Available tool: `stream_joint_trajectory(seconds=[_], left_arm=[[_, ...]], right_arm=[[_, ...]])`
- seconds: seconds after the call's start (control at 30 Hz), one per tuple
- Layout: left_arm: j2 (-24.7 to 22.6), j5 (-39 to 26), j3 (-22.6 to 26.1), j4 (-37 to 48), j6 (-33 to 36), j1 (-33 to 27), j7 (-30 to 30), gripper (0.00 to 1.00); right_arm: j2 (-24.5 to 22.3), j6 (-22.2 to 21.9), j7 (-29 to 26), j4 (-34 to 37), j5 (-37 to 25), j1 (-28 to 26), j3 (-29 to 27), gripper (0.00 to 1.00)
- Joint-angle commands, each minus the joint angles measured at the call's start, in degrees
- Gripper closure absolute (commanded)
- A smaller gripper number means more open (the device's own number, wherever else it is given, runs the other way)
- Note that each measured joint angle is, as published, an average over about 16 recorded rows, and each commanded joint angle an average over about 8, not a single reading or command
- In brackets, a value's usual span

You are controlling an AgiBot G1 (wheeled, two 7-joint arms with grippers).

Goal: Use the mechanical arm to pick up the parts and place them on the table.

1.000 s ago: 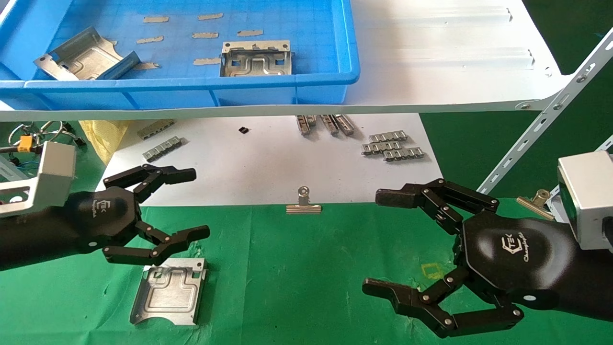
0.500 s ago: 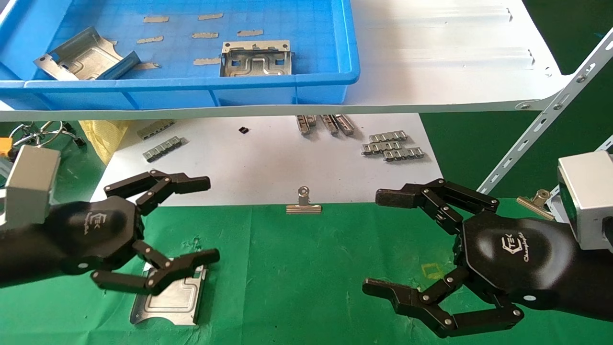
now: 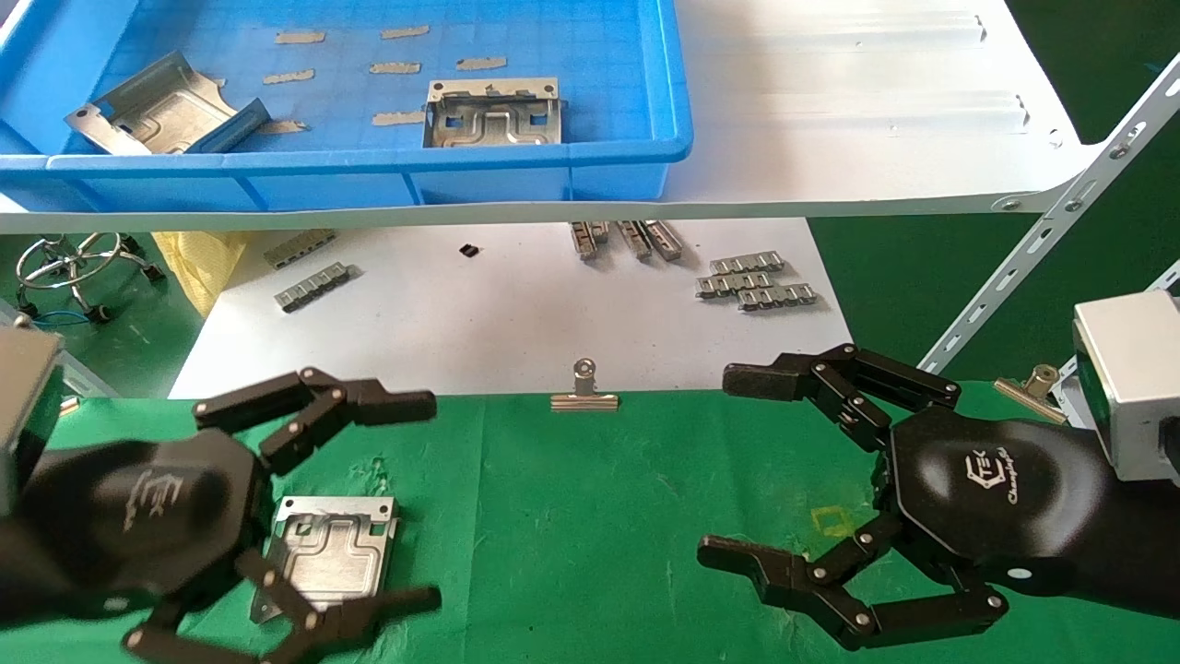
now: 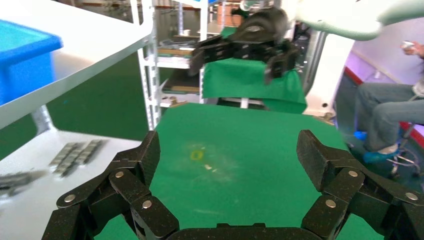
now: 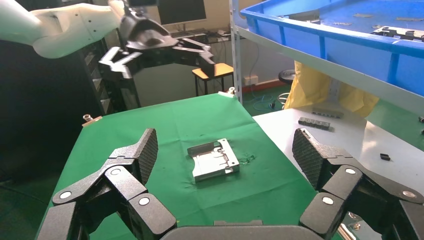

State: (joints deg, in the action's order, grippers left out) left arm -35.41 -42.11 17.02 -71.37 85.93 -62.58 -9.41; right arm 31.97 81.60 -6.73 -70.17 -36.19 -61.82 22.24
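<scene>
Left hand [image 3: 304, 516] fingers spread (empty), above part [image 3: 330, 551]

- The table [image 3: 590, 516] wore bright green cloth with a small yellow square mark [image 3: 832, 521] toward its right edge.
- The part [image 3: 330, 553] near the left edge was silver.
- The bin [image 3: 369, 175] was blue.
- The shelf [image 3: 830, 120] and sheet [image 3: 498, 323] were white.
- Both hands, left [image 3: 304, 507] and right [image 3: 811, 498], were black with white logos.

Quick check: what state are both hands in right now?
Left black jointed-finger hand: open, empty, above the square silver sheet-metal plate.
Right black jointed-finger hand: open, empty.
</scene>
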Motion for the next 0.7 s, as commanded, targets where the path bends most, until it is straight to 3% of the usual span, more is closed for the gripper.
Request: stream_joint_trajectory(seconds=[0.03, 0.7], left_arm=[[0.38, 0.26, -0.99, -2.27, -0.19, 1.02, -1.22, 0.0], [0.53, 0.45, -1.31, -2.91, -0.33, 1.37, -1.5, 0.0]], right_arm=[[0.0, 0.0, 0.0, 0.0, 0.0, 0.0, 0.0, 0.0], [0.0, -0.01, 0.0, 0.01, 0.01, 0.01, 0.0, 0.0]])
